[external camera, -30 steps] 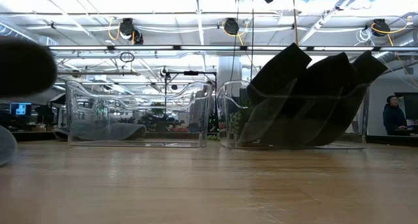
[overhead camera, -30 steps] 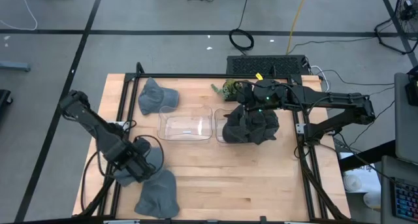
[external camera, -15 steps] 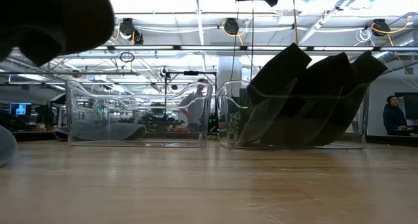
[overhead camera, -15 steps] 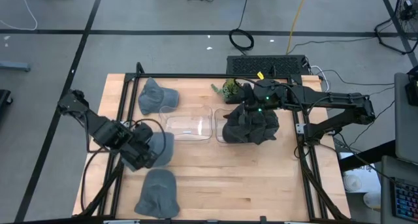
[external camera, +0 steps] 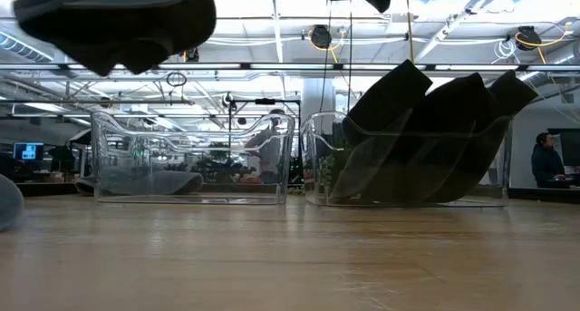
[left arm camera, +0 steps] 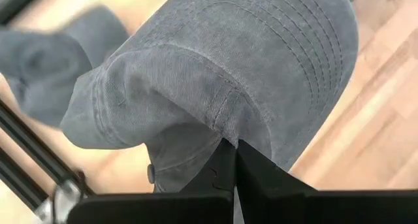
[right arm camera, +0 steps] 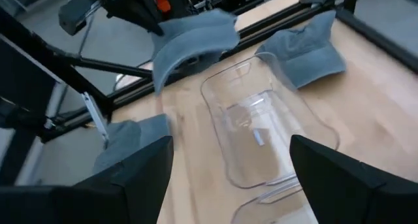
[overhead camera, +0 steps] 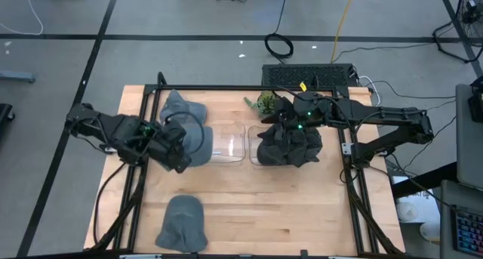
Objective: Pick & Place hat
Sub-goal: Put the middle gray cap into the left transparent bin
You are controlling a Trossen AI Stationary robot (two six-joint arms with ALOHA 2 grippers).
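High view: left tool (overhead camera: 179,149) clamped on the soft grey fabric cap (overhead camera: 195,142), carried just left of the empty clear plastic bin (overhead camera: 226,142) mid-tabletop. Right tool (overhead camera: 290,121) sits over the second clear bin stuffed with dark caps (overhead camera: 289,146), toward the right edge.

Low view: the carried cap (external camera: 118,21) hangs well above the tabletop (external camera: 290,257).

Left wrist view: fingers (left arm camera: 225,168) together, pinching a fold of the crown (left arm camera: 248,67).

Right wrist view: right tool's fingers (right arm camera: 140,175) stand apart, holding nothing.

Handling – the cap is light and floppy and drapes. I'd say the brim is the stiffer spot to grip.
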